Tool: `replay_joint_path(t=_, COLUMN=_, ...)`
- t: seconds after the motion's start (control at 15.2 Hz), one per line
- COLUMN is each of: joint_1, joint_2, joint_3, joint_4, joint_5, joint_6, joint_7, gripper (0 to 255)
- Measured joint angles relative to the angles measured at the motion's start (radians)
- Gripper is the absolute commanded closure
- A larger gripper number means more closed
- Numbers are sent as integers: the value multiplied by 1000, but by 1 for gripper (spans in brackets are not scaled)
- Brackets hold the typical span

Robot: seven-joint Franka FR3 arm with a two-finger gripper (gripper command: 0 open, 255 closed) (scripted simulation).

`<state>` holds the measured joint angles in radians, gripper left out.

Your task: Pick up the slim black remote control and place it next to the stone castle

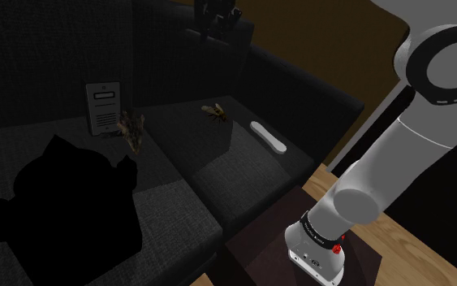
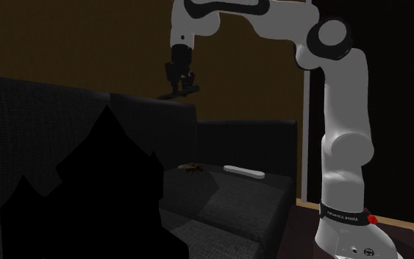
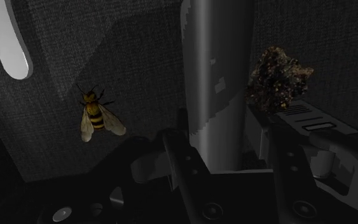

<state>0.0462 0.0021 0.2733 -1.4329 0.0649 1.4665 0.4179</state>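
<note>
Gripper (image 2: 179,85) high above sofa (image 1: 243,175), closed on slim dark remote control (image 3: 212,76); clamped near one end, rest jutting past fingers.

Below, on seat: stone castle (image 1: 131,130), small mottled brown lump, just beside grey keypad unit (image 1: 103,108). Bee (image 1: 216,112) and white oblong (image 1: 267,136) further along cushion.

Carry step in hand, by judgement. Descend slowly onto bare fabric beside castle. Bring remote flat to seat before contact. Keep free end off castle and keypad unit. Release only once resting; soft cushion may let it roll.
</note>
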Motion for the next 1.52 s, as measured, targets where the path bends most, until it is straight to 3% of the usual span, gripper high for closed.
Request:
replay_joint_path(t=0.59, joint_1=139, joint_2=167, joint_3=108, joint_4=194, joint_5=-72, joint_6=-25, joint_7=232, gripper=255)
replay_joint_path(t=0.99, joint_1=286, joint_2=349, joint_3=157, joint_4=444, joint_5=-164, joint_6=-99, joint_7=384, gripper=255)
replay_joint_path(t=1.19, joint_1=291, joint_2=354, joint_3=158, joint_4=418, joint_5=-166, joint_6=-69, joint_7=394, gripper=255)
replay_joint_path(t=1.52, joint_1=266, joint_2=305, joint_3=158, joint_4=279, joint_5=-144, joint_6=23, joint_7=388, gripper=255)
